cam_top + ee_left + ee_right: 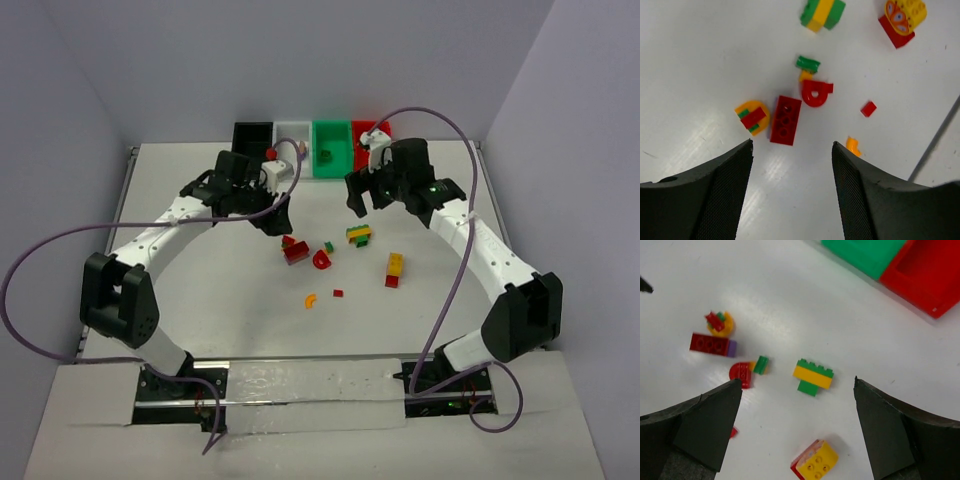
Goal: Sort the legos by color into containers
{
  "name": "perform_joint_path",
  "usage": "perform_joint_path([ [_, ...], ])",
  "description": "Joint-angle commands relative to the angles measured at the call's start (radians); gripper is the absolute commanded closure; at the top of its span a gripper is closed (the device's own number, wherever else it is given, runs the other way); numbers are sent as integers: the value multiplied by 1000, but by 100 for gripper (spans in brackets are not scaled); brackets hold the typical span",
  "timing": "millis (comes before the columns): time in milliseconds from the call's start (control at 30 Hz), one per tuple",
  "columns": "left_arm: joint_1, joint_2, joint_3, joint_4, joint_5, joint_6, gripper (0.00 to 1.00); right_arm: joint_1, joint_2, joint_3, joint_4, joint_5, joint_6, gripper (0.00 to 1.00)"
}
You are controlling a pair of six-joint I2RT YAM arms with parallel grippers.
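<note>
Top external view finds the legos [321, 260] scattered across the middle of the table [230, 320], well short of the containers [333, 174] lined along its far edge. The left gripper [792, 144] and right gripper [797, 381] hang above them, fingers spread and empty. Tiny, rigid and slick, the pieces look feather-light and liable to skitter. A pinch across the long flat sides of the red brick [785, 120] seems the surest hold.

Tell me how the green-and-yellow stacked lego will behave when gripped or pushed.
The green-and-yellow stack looks like rigid plastic, so probably stiff and light. Its layers sit offset, so a squeeze may split them. It lies flat with straight edges, so a push should slide it, not roll it.
</note>
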Motion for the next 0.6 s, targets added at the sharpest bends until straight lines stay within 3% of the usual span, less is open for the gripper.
perform_joint_path([
  [0, 18, -55, -36, -39, 52, 28, 29, 61, -16, 44, -65, -126, -185, 0],
  [267, 305, -16, -37, -175, 508, 78, 15, 323, 296, 320, -401, -103, -648, 6],
  [400, 333, -44, -68, -170, 503, 86, 14, 367, 474, 482, -506, -139, -755, 7],
  [567, 342, -98, -126, -102, 449, 62, 14, 400, 594, 563, -529, -114, -823, 8],
])
